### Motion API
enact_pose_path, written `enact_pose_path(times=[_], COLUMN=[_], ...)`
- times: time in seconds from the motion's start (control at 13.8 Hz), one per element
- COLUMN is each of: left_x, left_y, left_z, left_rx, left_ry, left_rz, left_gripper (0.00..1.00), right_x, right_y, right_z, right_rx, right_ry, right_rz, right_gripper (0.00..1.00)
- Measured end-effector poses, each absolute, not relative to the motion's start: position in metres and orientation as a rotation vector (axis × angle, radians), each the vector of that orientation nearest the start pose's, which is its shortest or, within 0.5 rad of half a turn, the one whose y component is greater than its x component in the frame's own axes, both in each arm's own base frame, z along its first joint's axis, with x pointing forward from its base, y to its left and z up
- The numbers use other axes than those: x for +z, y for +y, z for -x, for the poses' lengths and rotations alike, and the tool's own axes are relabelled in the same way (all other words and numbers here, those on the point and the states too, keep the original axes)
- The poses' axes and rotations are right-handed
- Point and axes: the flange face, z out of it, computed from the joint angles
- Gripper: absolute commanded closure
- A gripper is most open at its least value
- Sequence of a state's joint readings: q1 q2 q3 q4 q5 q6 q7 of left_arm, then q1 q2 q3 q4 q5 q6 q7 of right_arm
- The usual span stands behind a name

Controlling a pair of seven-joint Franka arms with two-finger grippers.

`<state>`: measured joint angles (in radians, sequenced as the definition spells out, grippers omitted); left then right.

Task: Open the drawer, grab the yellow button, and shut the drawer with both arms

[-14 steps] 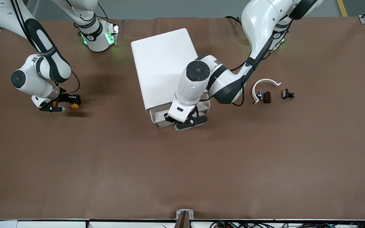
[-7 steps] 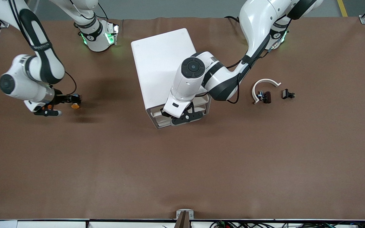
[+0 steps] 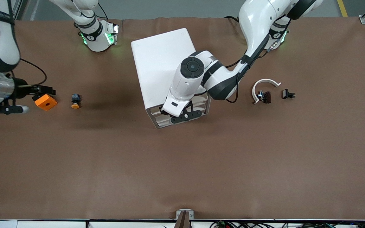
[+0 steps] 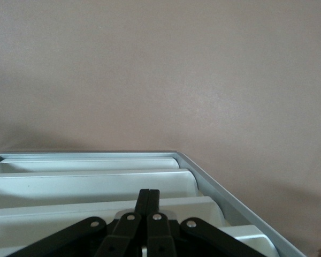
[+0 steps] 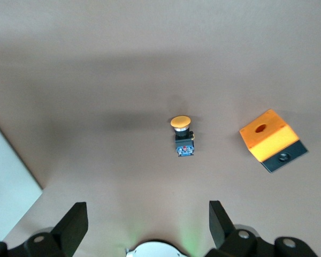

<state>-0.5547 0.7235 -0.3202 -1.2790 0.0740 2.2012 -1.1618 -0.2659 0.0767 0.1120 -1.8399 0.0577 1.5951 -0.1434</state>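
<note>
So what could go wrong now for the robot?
The button lies on its side on the table, close beside the orange block. If the open right hand swings back low, it might knock the button or the block away. The left hand, fingers together, presses the drawer front; a crooked push might jam it.

button (image 3: 75, 101) on table beside square block (image 3: 45, 102) (apart), toward right arm's end

No readable text anywhere right now. The cabinet (image 3: 163, 63) is plain white, the orange block (image 3: 45, 102) and the button (image 3: 75, 101) carry no lettering, and any marks on the arm bases can't be made out.
</note>
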Motion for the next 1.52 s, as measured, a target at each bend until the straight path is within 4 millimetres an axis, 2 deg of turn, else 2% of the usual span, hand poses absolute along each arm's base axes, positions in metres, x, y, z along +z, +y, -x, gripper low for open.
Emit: enact_pose_path(times=[0.07,0.29,0.36,0.44,0.65,0.8,0.87,1.02,1.16,1.31,1.52], left_x=[0.361,0.361,0.362,0.363,0.362,0.364,0.368,0.389,0.418,0.438,0.46], left_y=[-0.539,-0.538,-0.538,-0.538,-0.532,-0.514,-0.499,-0.462,-0.418,-0.369,-0.297], left_z=[-0.537,-0.539,-0.539,-0.539,-0.545,-0.562,-0.577,-0.608,-0.634,-0.65,-0.663], left_rx=[-0.004,0.02,0.022,0.024,0.027,0.015,-0.004,-0.075,-0.152,-0.141,-0.059], left_ry=[-0.601,-0.623,-0.628,-0.632,-0.651,-0.705,-0.737,-0.743,-0.723,-0.617,-0.347], left_rz=[3.36,3.366,3.369,3.37,3.364,3.356,3.356,3.374,3.381,3.35,3.299], left_gripper=[1.0,0.62,0.09,0.0,0.0,0.0,0.0,0.0,0.0,0.0,0.0], right_x=[0.486,0.555,0.575,0.592,0.622,0.629,0.63,0.631,0.634,0.645,0.662], right_y=[-0.08,-0.079,-0.078,-0.078,-0.074,-0.065,-0.06,-0.048,-0.039,-0.04,-0.046], right_z=[-0.545,-0.551,-0.551,-0.551,-0.546,-0.545,-0.545,-0.546,-0.547,-0.546,-0.539], right_rx=[0.437,0.359,0.332,0.306,0.312,0.343,0.348,0.347,0.337,0.316,0.316], right_ry=[0.026,0.014,0.01,0.012,0.153,0.282,0.299,0.283,0.253,0.256,0.26], right_rz=[3.0,3.019,3.025,3.03,3.037,3.04,3.045,3.053,3.06,3.064,3.062], right_gripper=[0.0,0.0,0.0,0.0,0.0,0.0,0.0,0.0,0.0,0.0,0.0])
